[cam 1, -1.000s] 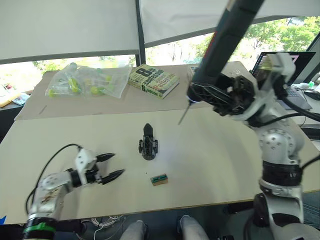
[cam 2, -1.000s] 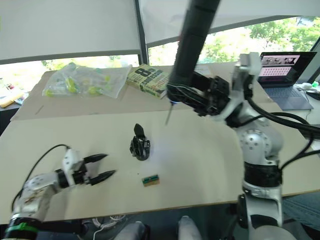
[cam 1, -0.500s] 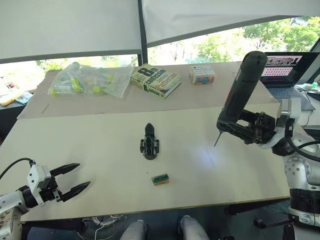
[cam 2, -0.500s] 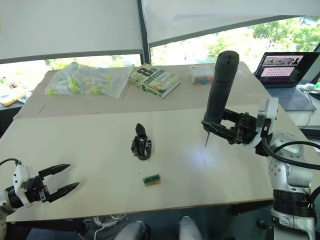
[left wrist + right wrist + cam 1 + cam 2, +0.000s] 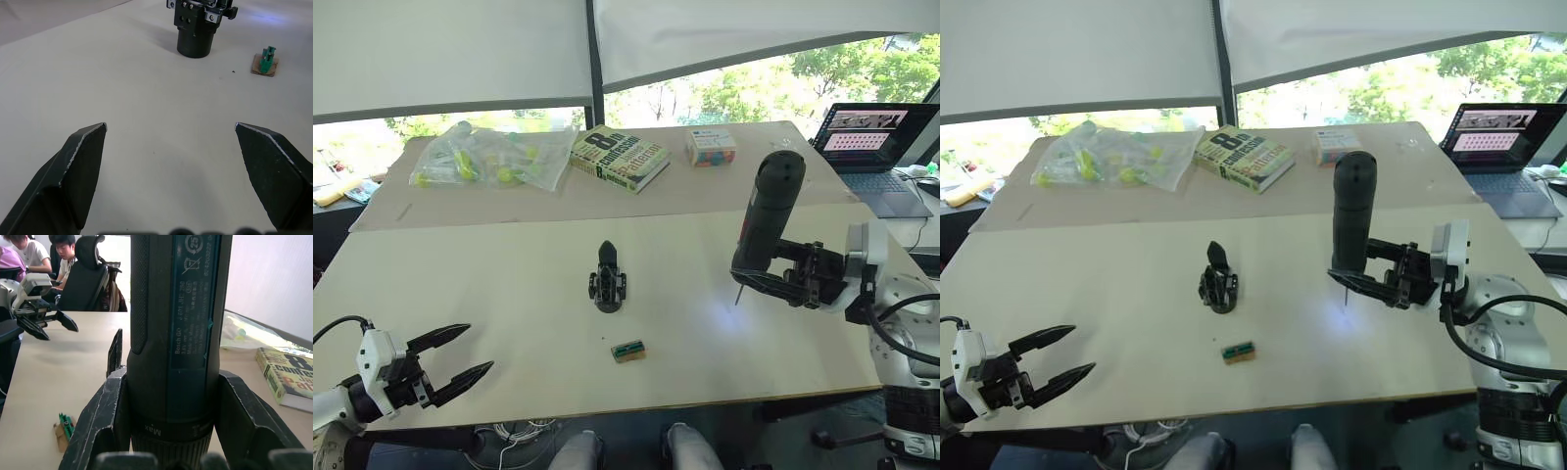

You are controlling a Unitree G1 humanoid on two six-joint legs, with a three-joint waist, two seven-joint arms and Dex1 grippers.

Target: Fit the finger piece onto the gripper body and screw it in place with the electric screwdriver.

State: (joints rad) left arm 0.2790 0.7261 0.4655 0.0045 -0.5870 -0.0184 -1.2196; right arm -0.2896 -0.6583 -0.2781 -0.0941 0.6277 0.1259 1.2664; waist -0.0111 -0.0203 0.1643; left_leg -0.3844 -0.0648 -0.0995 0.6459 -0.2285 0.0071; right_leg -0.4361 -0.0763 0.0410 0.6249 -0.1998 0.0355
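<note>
The gripper body (image 5: pixel 608 281) stands upright mid-table on its round base, a pointed black finger rising from its top. A loose finger piece is out of view. My right gripper (image 5: pixel 766 278) is shut on the electric screwdriver (image 5: pixel 770 208), which it holds nearly upright, bit down, just above the table. The screwdriver is well to the right of the gripper body. In the right wrist view the black barrel (image 5: pixel 173 328) sits between both fingers (image 5: pixel 105 426). My left gripper (image 5: pixel 476 350) hovers open and empty at the near left edge, its fingers (image 5: pixel 78 161) spread wide and pointing toward the gripper body (image 5: pixel 196 24).
A small green part on a tan block (image 5: pixel 627 350) lies in front of the gripper body. At the back are a plastic bag of bits (image 5: pixel 489 157), a book (image 5: pixel 619 157) and a small box (image 5: pixel 711 147). A laptop (image 5: pixel 862 132) stands far right. People sit beyond the table (image 5: pixel 29 249).
The right arm has swung the screwdriver down from high near the camera to low over the right of the table. The left gripper has drawn back to the near left edge, still open.
</note>
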